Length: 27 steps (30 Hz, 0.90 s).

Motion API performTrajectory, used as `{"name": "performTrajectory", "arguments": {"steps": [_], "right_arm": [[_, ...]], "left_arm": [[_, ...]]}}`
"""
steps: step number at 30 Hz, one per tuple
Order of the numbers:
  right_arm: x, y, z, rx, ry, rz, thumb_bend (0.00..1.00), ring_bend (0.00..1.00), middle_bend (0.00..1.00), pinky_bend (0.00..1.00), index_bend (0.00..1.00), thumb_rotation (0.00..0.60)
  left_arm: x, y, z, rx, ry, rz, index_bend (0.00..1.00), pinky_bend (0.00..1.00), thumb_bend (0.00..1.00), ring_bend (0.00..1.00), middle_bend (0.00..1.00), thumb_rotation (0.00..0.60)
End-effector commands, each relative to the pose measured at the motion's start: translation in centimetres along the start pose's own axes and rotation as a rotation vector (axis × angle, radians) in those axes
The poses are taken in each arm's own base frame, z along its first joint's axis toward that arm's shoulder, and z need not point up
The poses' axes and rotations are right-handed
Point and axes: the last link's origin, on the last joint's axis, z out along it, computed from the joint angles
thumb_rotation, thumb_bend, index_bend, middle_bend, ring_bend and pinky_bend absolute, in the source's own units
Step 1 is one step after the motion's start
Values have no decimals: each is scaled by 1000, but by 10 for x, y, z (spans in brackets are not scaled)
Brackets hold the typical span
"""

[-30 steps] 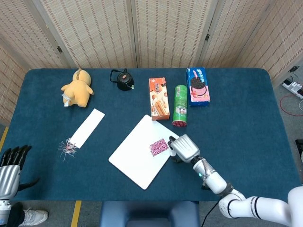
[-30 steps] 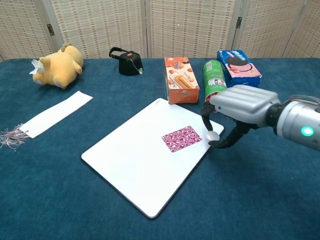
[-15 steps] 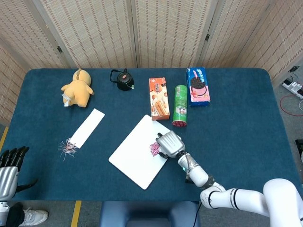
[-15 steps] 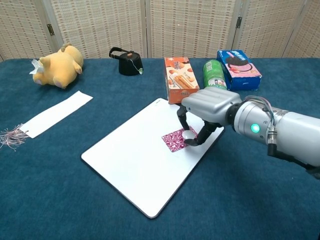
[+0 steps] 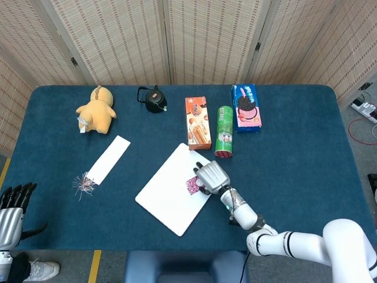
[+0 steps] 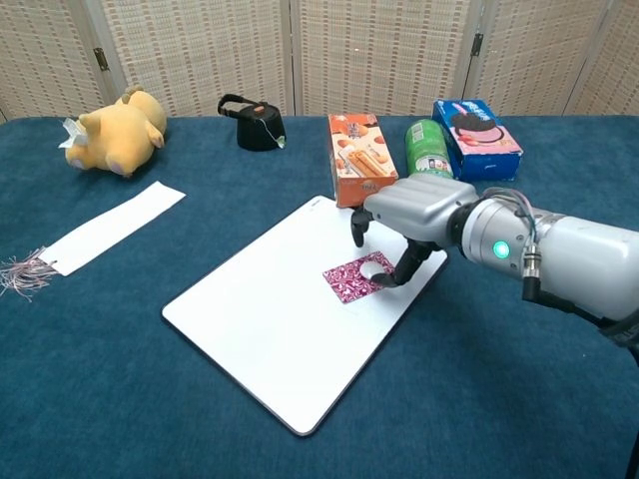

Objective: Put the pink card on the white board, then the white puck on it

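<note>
The white board (image 5: 166, 199) (image 6: 262, 324) lies tilted in the middle of the blue table. The pink card (image 5: 191, 184) (image 6: 347, 280) lies flat near the board's right corner. In the chest view the white puck (image 6: 374, 267) rests on the card's right half. My right hand (image 5: 211, 175) (image 6: 419, 213) hovers over it, fingers raised clear of the puck and the thumb tip by its right edge. The head view hides the puck under that hand. My left hand (image 5: 12, 207) is at the table's near left corner, holding nothing, fingers apart.
Behind the board stand an orange snack box (image 5: 198, 122) (image 6: 361, 160), a green can (image 5: 224, 131) (image 6: 427, 148) and a blue cookie box (image 5: 246, 108). A black teapot (image 5: 153, 98), a yellow plush toy (image 5: 95, 112) and a white paper strip with a tassel (image 5: 109, 159) lie to the left.
My right hand carried the puck left from the board's right edge onto the pink card. Its fingers have now lifted off the puck. The left hand stayed put.
</note>
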Motion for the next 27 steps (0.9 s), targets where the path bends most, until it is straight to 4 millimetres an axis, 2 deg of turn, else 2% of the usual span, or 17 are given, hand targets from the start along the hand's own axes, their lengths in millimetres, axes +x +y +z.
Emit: {"name": "performTrajectory", "arguments": {"steps": [1, 5, 7, 10, 11, 14, 15, 16, 19, 22, 27], "right_arm": [[1, 0, -2, 3, 5, 17, 374, 877, 199, 816, 74, 453], [15, 11, -17, -14, 90, 74, 374, 835, 171, 811, 41, 453], [25, 24, -31, -32, 165, 104, 374, 727, 189, 811, 83, 454], [34, 46, -56, -66, 251, 134, 374, 522, 270, 788, 173, 455], [35, 52, -64, -80, 267, 145, 374, 473, 279, 745, 185, 455], [37, 72, -89, -128, 312, 169, 374, 259, 273, 341, 206, 456], [36, 77, -97, -144, 322, 173, 374, 212, 259, 223, 206, 455], [35, 84, -106, -163, 330, 179, 374, 183, 240, 146, 202, 456], [32, 101, -130, -206, 340, 181, 374, 148, 183, 69, 148, 458], [27, 118, -156, -252, 332, 168, 374, 78, 70, 16, 26, 457], [19, 142, -204, -356, 302, 95, 374, 1, 0, 0, 0, 459]], "left_arm": [[0, 0, 0, 2, 2, -2, 113, 44, 165, 88, 115, 600], [1, -2, 1, 2, 6, -3, 113, 44, 166, 88, 115, 600], [1, -3, 2, 2, 10, -4, 113, 44, 166, 88, 115, 600], [2, -1, 5, -3, 14, -8, 114, 37, 166, 88, 115, 600], [1, 0, 6, -7, 15, -9, 114, 28, 166, 88, 115, 600], [-1, 5, 9, -26, 14, -12, 115, 11, 165, 88, 115, 600], [-1, 7, 10, -31, 13, -12, 115, 11, 165, 88, 115, 600], [-2, 9, 11, -38, 11, -12, 115, 11, 165, 88, 115, 600], [-2, 14, 14, -53, 12, -11, 115, 11, 165, 88, 115, 600], [1, 16, 17, -62, 20, -8, 115, 11, 165, 88, 115, 600], [3, 19, 19, -62, 26, -3, 115, 10, 165, 88, 115, 600]]}}
